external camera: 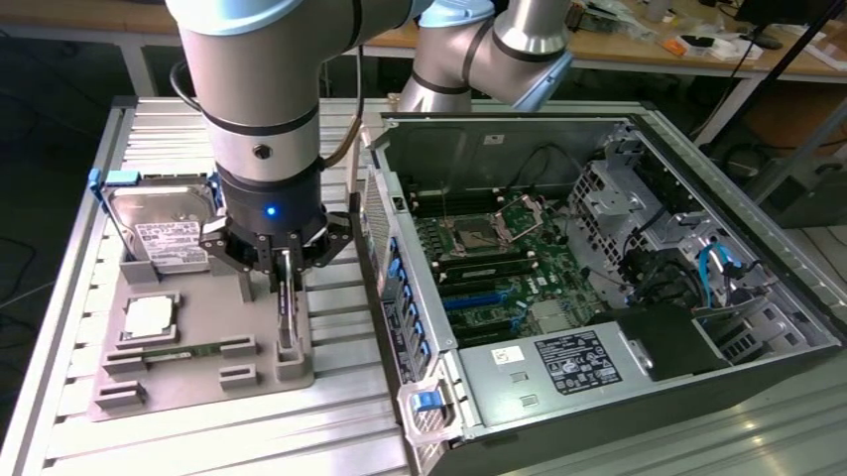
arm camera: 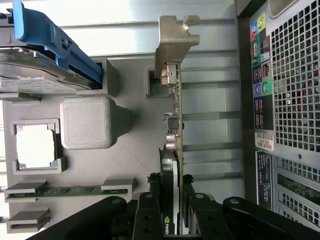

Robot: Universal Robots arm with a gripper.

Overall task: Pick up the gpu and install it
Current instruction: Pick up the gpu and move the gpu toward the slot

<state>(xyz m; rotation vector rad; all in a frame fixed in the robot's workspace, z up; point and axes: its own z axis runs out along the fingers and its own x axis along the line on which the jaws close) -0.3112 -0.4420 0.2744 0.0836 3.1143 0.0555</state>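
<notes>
The pincer (arm camera: 170,179) is sitting closest to the wrist camera, its black fingers (arm camera: 150,202) pressing in from both sides on the gpu (arm camera: 176,115), pinching the card where a dark cooler block is riding on it. The gpu is standing on its long edge in a slot of the gray holder tray (arm camera: 135,155), its metal bracket (arm camera: 175,42) pointing away from the pincer. Across the tray from the gpu, a hard drive (arm camera: 35,70) with a blue handle (arm camera: 55,42) is leaning, a square silver chip (arm camera: 35,146) is lying in its pocket, and a green memory stick (arm camera: 65,191) is resting between two clips. The perforated back of the computer case (arm camera: 295,75) is running along just beside the tray. In the exterior view, the arm (external camera: 265,89) is reaching straight down over the tray (external camera: 198,372), which is lying on the slatted desk (external camera: 198,436) toward the exterior view's left edge. The pincer (external camera: 289,283) is gripping the top edge of the gpu (external camera: 288,322), which is standing upright along the tray's side nearest the case. The hard drive (external camera: 159,233), chip (external camera: 149,317) and memory stick (external camera: 173,349) are sitting farther toward that left edge. The opened case (external camera: 530,117) is lying on the desk's right half, exposing its motherboard (external camera: 490,268).
</notes>
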